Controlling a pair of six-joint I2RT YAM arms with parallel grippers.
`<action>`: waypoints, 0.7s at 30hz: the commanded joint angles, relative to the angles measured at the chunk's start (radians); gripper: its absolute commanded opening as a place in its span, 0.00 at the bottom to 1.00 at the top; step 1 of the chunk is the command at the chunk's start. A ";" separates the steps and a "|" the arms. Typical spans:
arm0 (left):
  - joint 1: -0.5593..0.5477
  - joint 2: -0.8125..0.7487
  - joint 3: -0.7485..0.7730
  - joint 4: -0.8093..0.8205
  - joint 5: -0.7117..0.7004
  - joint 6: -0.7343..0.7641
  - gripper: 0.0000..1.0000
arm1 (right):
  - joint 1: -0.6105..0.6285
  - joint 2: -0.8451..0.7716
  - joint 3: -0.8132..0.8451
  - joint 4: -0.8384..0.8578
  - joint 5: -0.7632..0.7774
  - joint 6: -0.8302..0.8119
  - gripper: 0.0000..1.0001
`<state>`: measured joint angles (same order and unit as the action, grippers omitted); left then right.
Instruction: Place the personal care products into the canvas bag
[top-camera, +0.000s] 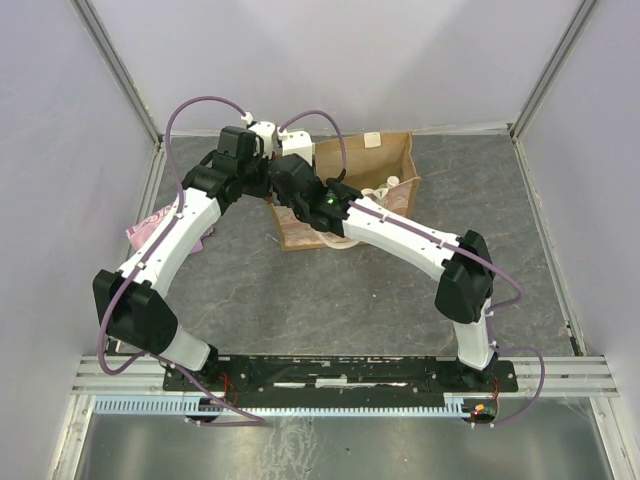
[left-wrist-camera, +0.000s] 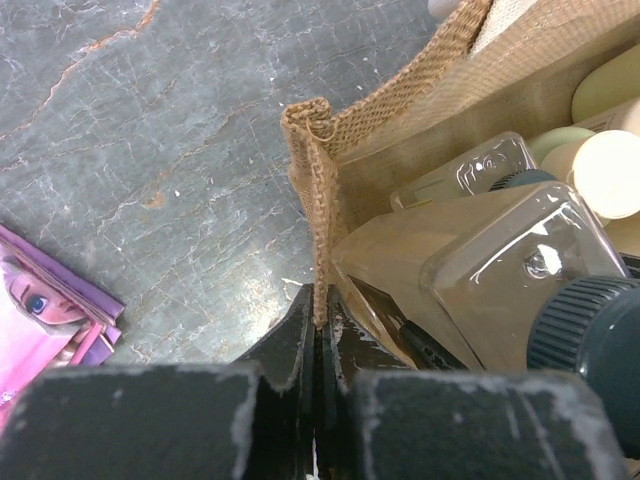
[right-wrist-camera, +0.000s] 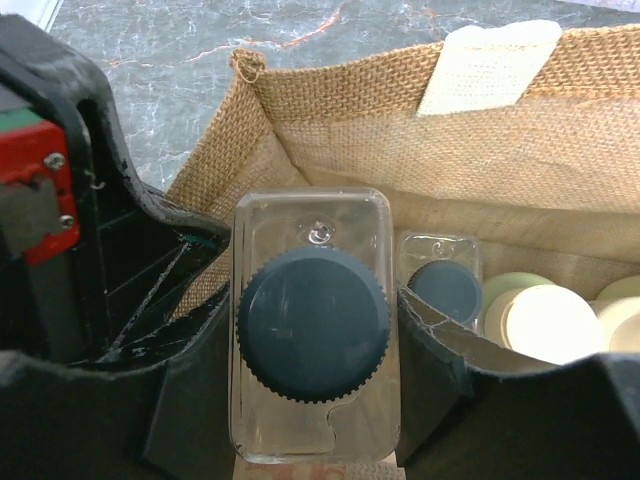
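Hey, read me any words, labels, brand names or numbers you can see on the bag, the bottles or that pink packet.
None readable.
The clear bottles and their black caps are unmarked, the canvas bag has a blank cream tab, and the pink packet shows only a cartoon face.

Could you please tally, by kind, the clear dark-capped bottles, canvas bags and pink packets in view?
Clear bottles with dark caps: 2 (held bottle in the right hand, second bottle inside the canvas bag)
Canvas bag: 1
Pink packet: 1
Total: 4
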<state>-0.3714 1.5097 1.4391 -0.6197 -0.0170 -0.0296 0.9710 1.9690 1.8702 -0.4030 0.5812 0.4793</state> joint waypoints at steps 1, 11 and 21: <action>-0.018 -0.058 0.017 0.048 0.017 0.007 0.03 | 0.029 -0.024 0.068 0.155 0.035 -0.036 0.00; -0.017 -0.051 0.015 0.048 0.018 0.005 0.03 | 0.029 -0.032 0.062 0.151 0.029 -0.033 0.52; -0.017 -0.046 0.015 0.048 0.018 0.005 0.03 | 0.028 -0.063 0.061 0.166 0.000 -0.020 0.77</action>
<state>-0.3660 1.5097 1.4387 -0.6117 -0.0257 -0.0296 0.9741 1.9549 1.8706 -0.3721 0.6338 0.4633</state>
